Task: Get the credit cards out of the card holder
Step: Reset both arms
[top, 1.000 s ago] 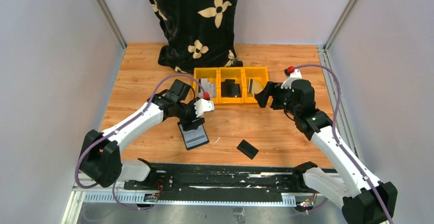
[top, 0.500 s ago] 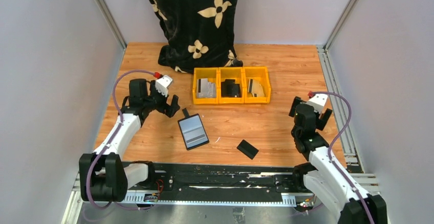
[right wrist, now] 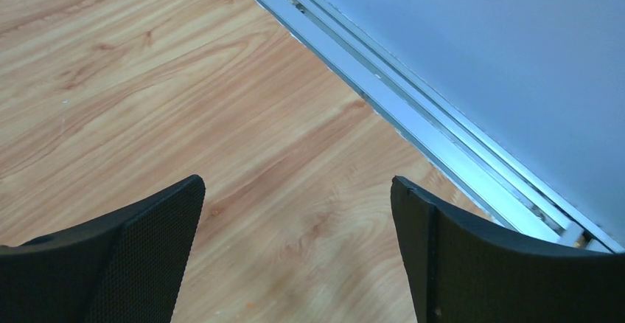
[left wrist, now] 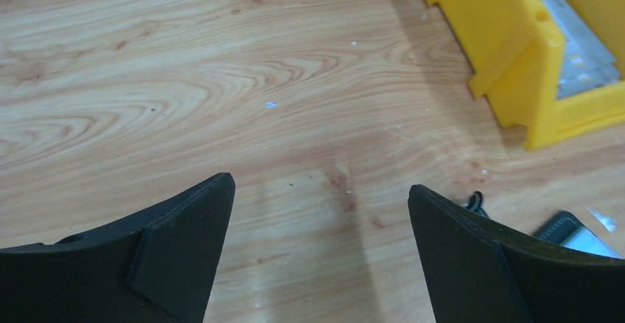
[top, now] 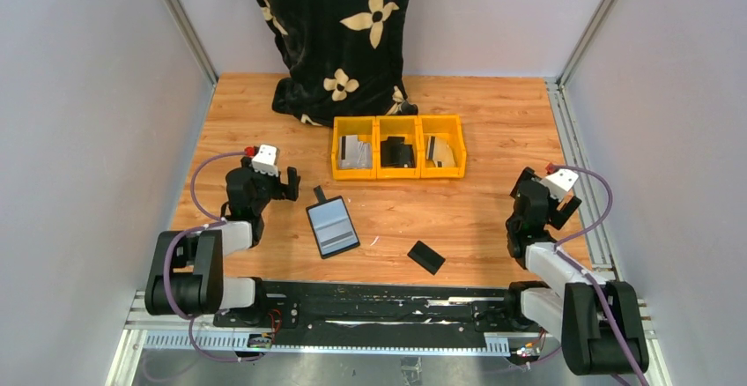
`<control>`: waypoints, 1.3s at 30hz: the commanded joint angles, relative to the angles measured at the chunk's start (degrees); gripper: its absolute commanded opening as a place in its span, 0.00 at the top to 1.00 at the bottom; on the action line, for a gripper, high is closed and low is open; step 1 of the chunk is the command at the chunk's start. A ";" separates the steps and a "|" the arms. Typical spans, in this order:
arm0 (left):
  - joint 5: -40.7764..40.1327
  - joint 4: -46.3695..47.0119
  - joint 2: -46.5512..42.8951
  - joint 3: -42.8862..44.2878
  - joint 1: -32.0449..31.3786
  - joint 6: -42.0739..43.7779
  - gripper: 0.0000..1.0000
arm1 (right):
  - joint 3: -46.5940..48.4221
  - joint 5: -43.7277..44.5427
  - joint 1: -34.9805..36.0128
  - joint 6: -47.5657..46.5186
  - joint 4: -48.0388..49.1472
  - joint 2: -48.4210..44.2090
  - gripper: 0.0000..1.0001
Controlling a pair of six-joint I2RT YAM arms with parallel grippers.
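1. Card holder, a flat black leather-like folding wallet (top: 332, 227): lying open on light wooden table (top: 476, 104), grey-blue inside facing up.
2. Thin pale rectangular credit cards (top: 355, 151): lying in outer two of three yellow plastic bins (top: 398, 173).
3. Left gripper (left wrist: 320, 194): jaws spread wide, grasping nothing, near the holder's tab.
4. Right gripper (right wrist: 298, 190): jaws spread, empty, by right rail.

card holder (left wrist: 571, 229) cropped, credit cards (top: 355, 151) — seemingly — indistinct
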 commanded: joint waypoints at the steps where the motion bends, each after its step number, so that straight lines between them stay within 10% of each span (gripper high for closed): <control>1: -4.75 15.39 3.08 -1.66 0.35 -2.28 0.00 | -3.33 -6.03 -1.99 1.12 12.17 2.99 0.00; 8: -6.12 36.91 7.64 -10.75 0.30 -3.53 0.00 | -3.57 -14.05 -1.90 -4.31 20.23 9.83 0.00; 15: -8.72 24.28 5.53 -5.70 -0.26 -3.15 0.00 | -2.92 -26.98 -1.14 -14.08 37.86 24.48 0.00; 18: -8.64 25.03 5.70 -5.97 -0.30 -3.19 0.00 | 1.14 -25.61 -0.39 -12.23 22.63 20.20 0.00; 21: -8.67 24.99 5.62 -6.02 -0.26 -3.21 0.00 | -1.73 -25.28 -0.18 -13.96 34.07 23.79 0.00; 39: -14.57 22.28 5.24 -4.97 -1.83 -2.80 0.00 | -0.45 -25.65 0.05 -13.90 28.46 21.82 0.00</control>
